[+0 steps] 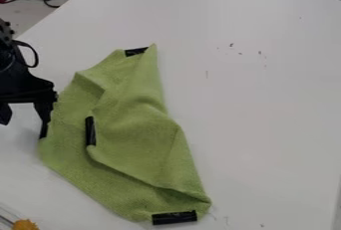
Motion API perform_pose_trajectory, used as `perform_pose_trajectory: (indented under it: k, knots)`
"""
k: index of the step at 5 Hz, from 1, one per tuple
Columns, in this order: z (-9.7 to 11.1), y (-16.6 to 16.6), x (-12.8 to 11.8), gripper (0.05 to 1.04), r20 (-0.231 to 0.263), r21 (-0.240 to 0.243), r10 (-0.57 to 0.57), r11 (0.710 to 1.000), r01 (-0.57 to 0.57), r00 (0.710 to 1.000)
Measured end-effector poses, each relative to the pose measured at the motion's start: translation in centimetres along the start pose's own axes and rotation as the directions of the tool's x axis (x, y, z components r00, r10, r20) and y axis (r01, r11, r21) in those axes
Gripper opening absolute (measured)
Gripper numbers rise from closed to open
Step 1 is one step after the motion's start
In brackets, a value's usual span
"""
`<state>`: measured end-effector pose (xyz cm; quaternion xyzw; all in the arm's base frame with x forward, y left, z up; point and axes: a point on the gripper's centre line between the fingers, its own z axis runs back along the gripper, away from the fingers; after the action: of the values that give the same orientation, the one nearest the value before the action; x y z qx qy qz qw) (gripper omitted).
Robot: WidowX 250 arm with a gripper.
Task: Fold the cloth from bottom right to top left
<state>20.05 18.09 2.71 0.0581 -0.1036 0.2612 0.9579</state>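
1. Gripper (pixel 25 118) hangs at the view's left edge, fingers well spread, with nothing visible between them; one is right beside the cloth's left edge, contact unclear.
2. Green cloth (pixel 136 139) lies on the white table (pixel 266 124), its right side folded leftward. The flap's black strip (pixel 90 131) stops short of the left-edge strip (pixel 43 130), so the fold looks mostly made but uneven.
3. Likeliest trouble: a low sideways move could snag the left edge and drag both layers askew.
4. Regrasping the flap too deep could pinch the lower layer too.
5. Pulling from one corner might deepen the creases near the bottom strip (pixel 174 217).
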Motion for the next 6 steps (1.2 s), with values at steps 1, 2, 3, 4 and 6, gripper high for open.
perform_pose_trajectory:
  k: [1, 2, 3, 4, 6]
  knots:
    - [-0.6, -0.3, -0.1, 1.000, -0.011, -0.017, -0.004, 1.000, 0.004, 1.000]
    - [-1.4, -0.4, -0.5, 0.997, -0.036, -0.024, -0.007, 1.000, 0.006, 0.999]
    - [-1.9, -0.6, -0.3, 0.949, -0.040, -0.032, -0.009, 0.999, 0.008, 0.999]
    - [-2.1, -0.8, 0.0, 0.678, -0.033, -0.037, -0.032, 0.999, 0.031, 0.999]
    - [-1.7, -2.0, 0.4, 0.177, -0.035, -0.026, -0.076, 0.997, 0.075, 0.996]
